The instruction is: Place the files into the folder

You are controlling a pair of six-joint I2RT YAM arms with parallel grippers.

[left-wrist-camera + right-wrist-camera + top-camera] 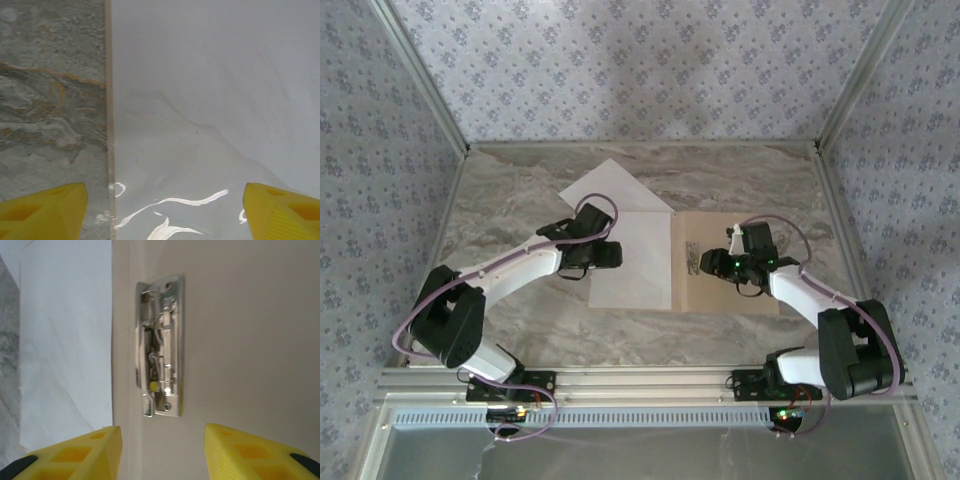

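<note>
Marbled grey table (510, 200) boxed in by flowered wallpaper (620, 60), from above: folder (705, 298) spread open mid-table, its left leaf covered by one of the files, a flat sheet (640, 275), with a tilted sheet (610, 185) poking out diagonally at the far side; hard to tell which of the two lies on top. Low over the flat sheet's left edge, left gripper (610, 255); over the bare tan leaf, beside the metal clip (682, 262), right gripper (700, 263). From the left wrist: yellow fingers (42, 210) spread wide with nothing between them, rumpled white paper below, a thin tan strip of folder past its edge, then marble. From the right wrist: fingers likewise parted and empty, framing the clip, white sheet just to its left. Looks like mid-filing: one sheet roughly seated, the other not yet squared in. Next calls for sliding the tilted sheet onto the leaf without creasing it, then folding the folder shut.
</note>
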